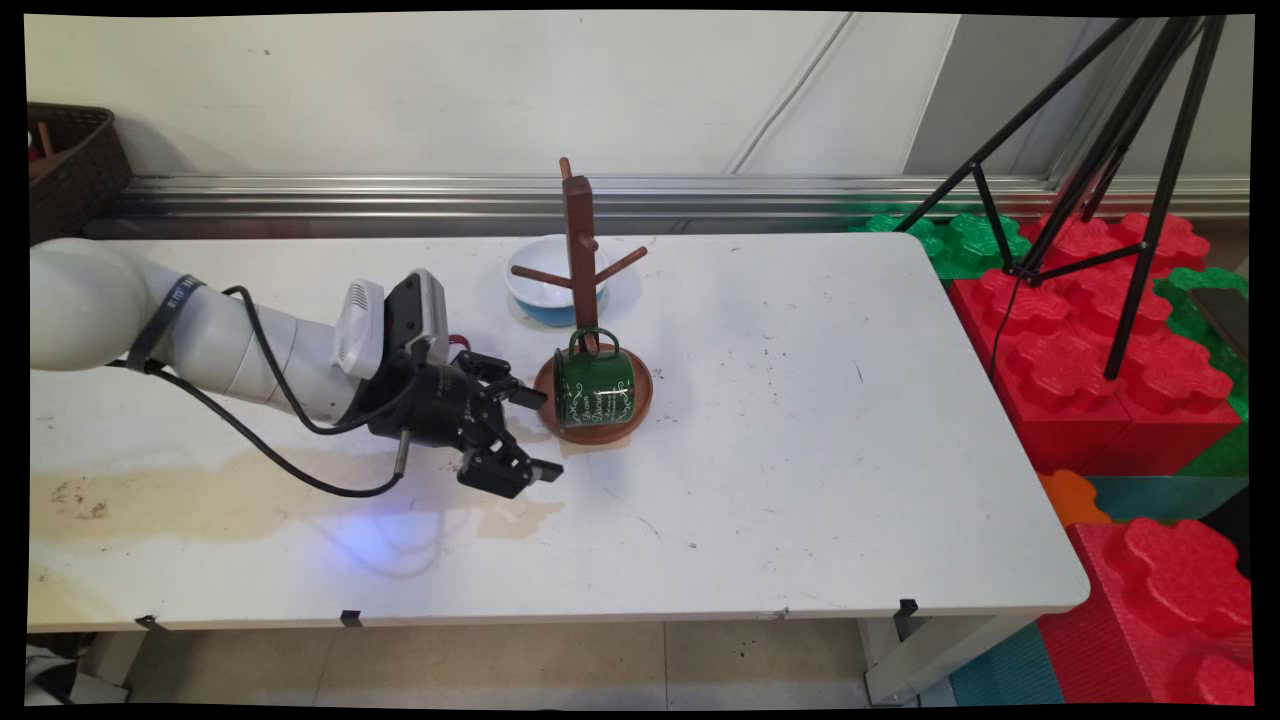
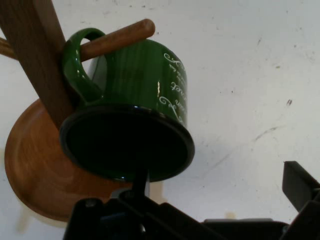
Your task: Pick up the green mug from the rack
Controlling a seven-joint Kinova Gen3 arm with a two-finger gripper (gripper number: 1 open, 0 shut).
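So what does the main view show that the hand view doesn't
Only the main view shows the bowl behind the rack, the tripod, the foam blocks, a stain on the table, and the arm. Only the hand view shows the mug's dark inside. Both show the green mug hung by its handle on a rack peg, and the open end effector.

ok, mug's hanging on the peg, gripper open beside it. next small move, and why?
Probably move the gripper slightly closer to the mug. The mug hangs by its handle on a peg of the tree, and the open fingers hold nothing, so moving closer sets them up to grip it.
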